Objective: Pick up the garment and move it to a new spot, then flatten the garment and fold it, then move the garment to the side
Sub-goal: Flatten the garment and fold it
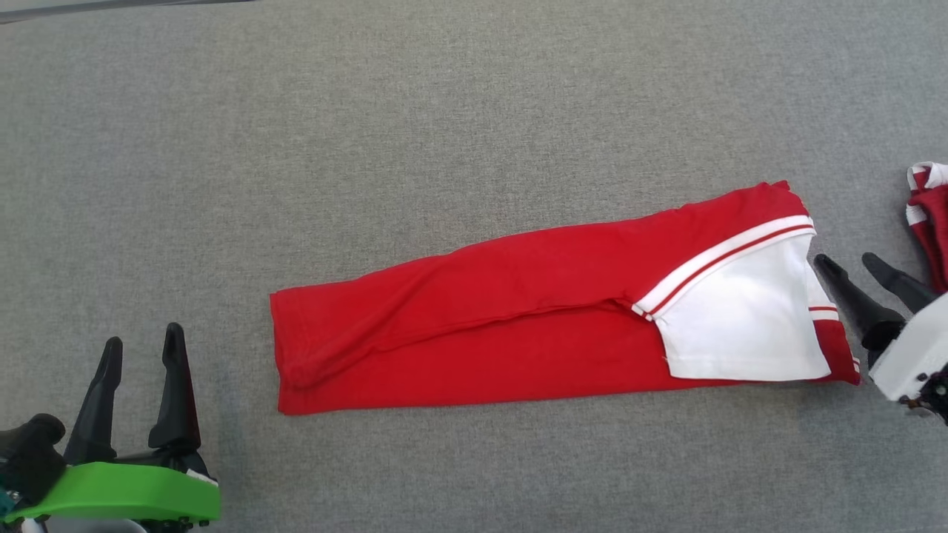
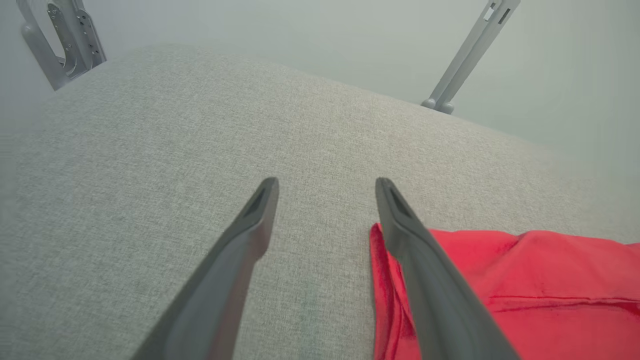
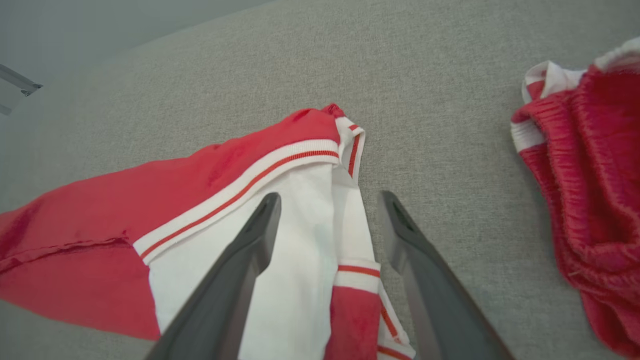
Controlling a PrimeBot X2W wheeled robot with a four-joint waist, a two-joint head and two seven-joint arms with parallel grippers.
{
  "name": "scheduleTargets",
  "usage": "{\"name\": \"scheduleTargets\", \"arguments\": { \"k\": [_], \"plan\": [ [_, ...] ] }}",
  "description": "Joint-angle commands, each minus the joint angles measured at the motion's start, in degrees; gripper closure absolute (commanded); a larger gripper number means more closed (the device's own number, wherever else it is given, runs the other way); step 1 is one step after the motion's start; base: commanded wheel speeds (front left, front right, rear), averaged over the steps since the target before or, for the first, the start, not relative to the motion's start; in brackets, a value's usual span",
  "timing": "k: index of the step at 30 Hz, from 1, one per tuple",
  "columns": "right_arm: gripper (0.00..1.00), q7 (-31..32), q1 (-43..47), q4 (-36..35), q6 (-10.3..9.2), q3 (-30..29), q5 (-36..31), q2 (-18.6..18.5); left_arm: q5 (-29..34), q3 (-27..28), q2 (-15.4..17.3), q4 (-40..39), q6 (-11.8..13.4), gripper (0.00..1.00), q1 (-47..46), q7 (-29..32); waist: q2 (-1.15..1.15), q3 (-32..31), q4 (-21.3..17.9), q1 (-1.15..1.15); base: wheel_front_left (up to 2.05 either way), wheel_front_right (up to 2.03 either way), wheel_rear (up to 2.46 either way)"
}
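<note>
A red garment [image 1: 518, 311] with a white panel and striped trim lies folded into a long strip across the grey table [image 1: 444, 111]. Its white end [image 3: 300, 240] points right, its plain red end [image 2: 500, 290] points left. My left gripper [image 1: 141, 344] stands open at the lower left, a little short of the red end, holding nothing; in the left wrist view the left gripper [image 2: 326, 185] has one finger over the cloth's edge. Beside the white end my right gripper [image 1: 848, 259] is open and empty, and in the right wrist view the right gripper [image 3: 330, 200] straddles the trim edge.
A second red and white garment [image 1: 929, 215] lies bunched at the table's right edge, close to my right gripper; it shows too as a rumpled red heap [image 3: 590, 200]. Grey metal frame legs [image 2: 465, 55] stand beyond the table's far edge.
</note>
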Motion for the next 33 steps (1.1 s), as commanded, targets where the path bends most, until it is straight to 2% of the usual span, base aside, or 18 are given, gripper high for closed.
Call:
{"name": "scheduleTargets", "arguments": {
  "k": [1, 8, 13, 21, 26, 27, 28, 30, 31, 33],
  "plan": [
    [0.0, 0.07, -2.13, 2.31, 0.02, 0.89, -2.28, 0.74, 1.57, -0.39, -0.37, 0.67, -0.19, 0.0, -0.65, -1.07, 0.13, -0.31, 0.46, 0.0, 0.0, 0.0, 0.0],
    [0.0, 0.22, -7.61, 13.4, 0.02, 4.52, -7.72, 3.29, 7.63, -1.07, -2.17, 3.6, -1.34, 0.0, -3.56, -3.32, 0.13, -0.55, 2.69, 0.0, 0.0, 0.0, 0.0],
    [0.0, -0.89, -8.79, 19.02, 0.02, 4.77, -8.58, 2.78, 9.63, -2.25, -3.55, 5.78, -2.62, 0.0, -4.31, -3.5, 0.13, -1.11, 4.42, 0.0, 0.0, 0.0, 0.0],
    [0.0, 0.0, -7.74, 22.13, -0.01, 4.21, -6.19, 1.62, 11.28, -2.01, -6.24, 7.91, -4.07, 0.0, -3.02, -3.81, 0.13, -1.31, 5.55, 0.0, 0.0, 0.0, 0.0],
    [0.0, 1.57, -8.17, 23.4, 0.03, 5.45, -2.09, 3.87, 12.52, -2.02, -7.84, 8.77, -6.35, 0.0, -4.58, -3.74, 0.13, -1.09, 6.51, 0.0, 0.0, 0.0, 0.0],
    [0.59, 2.14, -8.39, 23.72, 0.05, 5.81, -0.64, 4.71, 12.78, -1.79, -8.06, 9.2, -7.0, 0.0, -4.94, -3.75, 0.13, -1.07, 6.66, 0.0, 0.0, 0.0, 0.0],
    [1.0, 2.85, -8.53, 23.92, 0.12, 6.22, 1.03, 5.45, 13.17, -1.67, -8.13, 9.79, -7.57, 0.0, -5.06, -3.75, 0.13, -1.12, 6.82, 0.0, 0.0, 0.0, 0.0],
    [1.0, 3.63, -8.84, 23.62, 0.18, 6.43, 4.31, 6.14, 13.97, -1.27, -8.43, 10.6, -9.16, 0.0, -5.61, -3.75, 0.13, -1.39, 7.09, 0.0, 0.0, 0.0, 0.0],
    [1.0, 3.63, -8.84, 23.62, 0.18, 6.43, 4.31, 6.14, 13.97, -1.27, -8.43, 10.6, -9.16, 0.0, -5.61, -3.75, 0.13, -1.39, 7.09, 0.0, 0.0, 0.0, 0.0],
    [1.0, 3.76, -8.83, 23.19, 0.07, 5.47, 7.03, 5.35, 14.87, -0.64, -8.71, 11.75, -10.85, 0.0, -6.02, -3.75, 0.13, -1.79, 7.37, 0.0, 0.0, 0.0, 0.0]
  ]
}}
